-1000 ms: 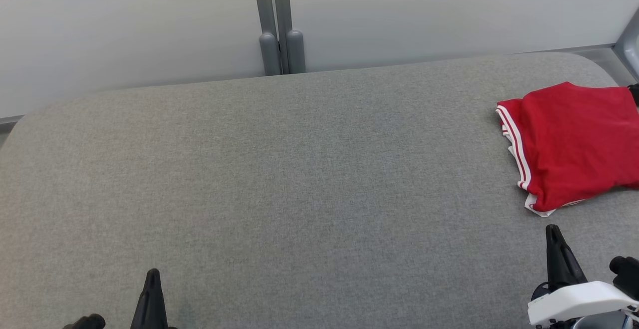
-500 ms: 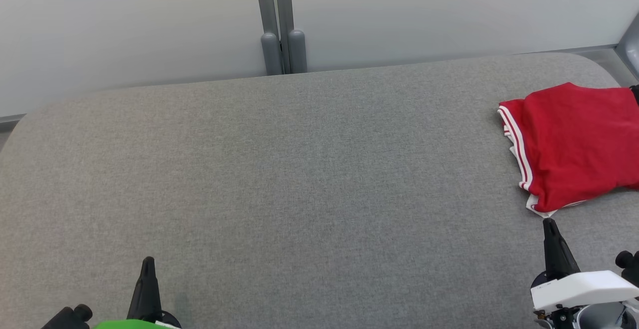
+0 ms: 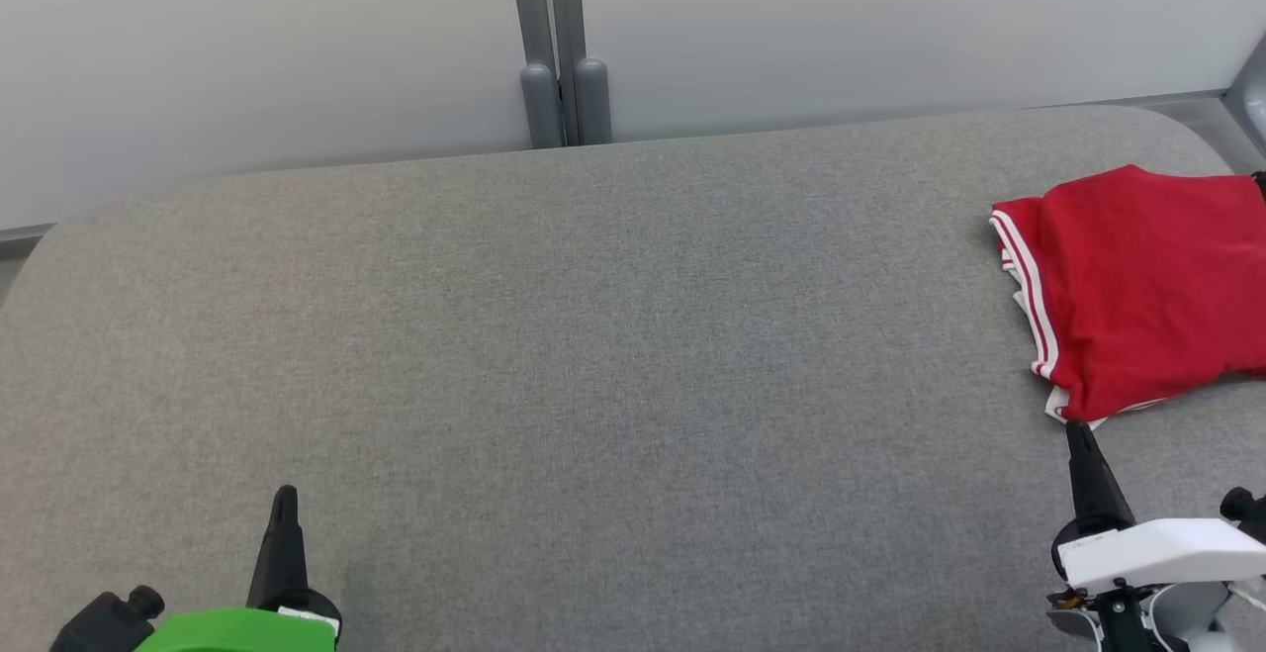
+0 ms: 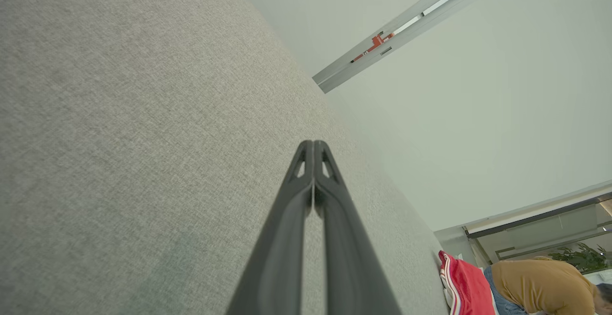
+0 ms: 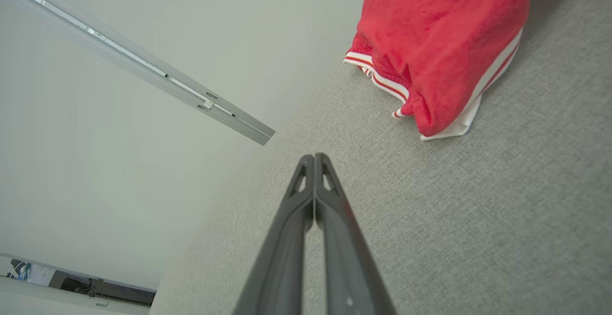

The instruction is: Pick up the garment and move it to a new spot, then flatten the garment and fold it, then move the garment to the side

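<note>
The garment (image 3: pixel 1137 286), red with white stripes along its edge, lies folded at the right end of the grey cushioned surface (image 3: pixel 593 335). It also appears at top right in the right wrist view as the garment (image 5: pixel 444 42), and small at the lower right in the left wrist view as the garment (image 4: pixel 464 286). My right gripper (image 3: pixel 1076 431) is shut and empty, its tip just below the garment's near corner, apart from it. At the lower left, my left gripper (image 3: pixel 285 494) is shut and empty, far from the garment. Both wrist views show the fingers pressed together: left gripper (image 4: pixel 314 144), right gripper (image 5: pixel 314 157).
A pale wall with a grey vertical post (image 3: pixel 554 39) runs behind the surface. A person in an ochre top (image 4: pixel 540 281) is beyond the surface's right end in the left wrist view. The surface's rounded far-left corner (image 3: pixel 59 236) drops off.
Both grippers have come further into the head view, tips moving up the picture. The right tip is now closer to the garment's near corner. The garment has not moved.
</note>
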Tool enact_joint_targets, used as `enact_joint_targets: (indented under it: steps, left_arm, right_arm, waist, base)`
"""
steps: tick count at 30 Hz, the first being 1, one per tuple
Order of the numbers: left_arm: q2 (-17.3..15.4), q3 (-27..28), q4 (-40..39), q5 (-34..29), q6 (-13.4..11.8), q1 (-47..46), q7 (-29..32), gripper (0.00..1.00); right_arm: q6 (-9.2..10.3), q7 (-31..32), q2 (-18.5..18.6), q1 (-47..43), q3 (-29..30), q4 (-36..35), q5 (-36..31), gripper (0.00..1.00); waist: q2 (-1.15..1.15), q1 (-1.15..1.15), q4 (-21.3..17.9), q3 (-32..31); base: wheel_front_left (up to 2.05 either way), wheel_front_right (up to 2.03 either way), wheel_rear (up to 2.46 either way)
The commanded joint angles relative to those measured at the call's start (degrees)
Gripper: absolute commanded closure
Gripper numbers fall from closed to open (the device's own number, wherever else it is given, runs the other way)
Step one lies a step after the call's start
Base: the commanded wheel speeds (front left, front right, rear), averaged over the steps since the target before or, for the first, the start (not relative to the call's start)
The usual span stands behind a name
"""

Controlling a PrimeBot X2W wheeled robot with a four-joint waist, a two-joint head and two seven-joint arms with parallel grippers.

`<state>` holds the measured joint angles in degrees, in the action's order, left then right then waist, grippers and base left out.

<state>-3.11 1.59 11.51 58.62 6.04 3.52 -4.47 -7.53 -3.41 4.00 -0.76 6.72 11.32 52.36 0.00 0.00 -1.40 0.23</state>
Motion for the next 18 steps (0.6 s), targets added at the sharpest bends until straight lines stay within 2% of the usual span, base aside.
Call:
enact_joint_targets:
  steps: [1,18]
  left_arm:
    - [-0.63,0.33,-0.34,1.92,0.27,-1.69,0.46,1.00]
    - [-0.70,1.40,0.46,11.43,0.64,-4.19,3.29,1.00]
  right_arm:
    - [0.02,0.48,0.09,1.39,0.05,-0.29,1.79,1.00]
    - [0.03,3.28,-0.26,3.08,0.00,0.55,12.80,1.00]
  waist:
    - [0.00,0.00,0.02,0.00]
    - [0.00,0.00,0.33,-0.01]
  base:
    - [0.00,0.00,0.00]
    - [0.00,0.00,0.00]
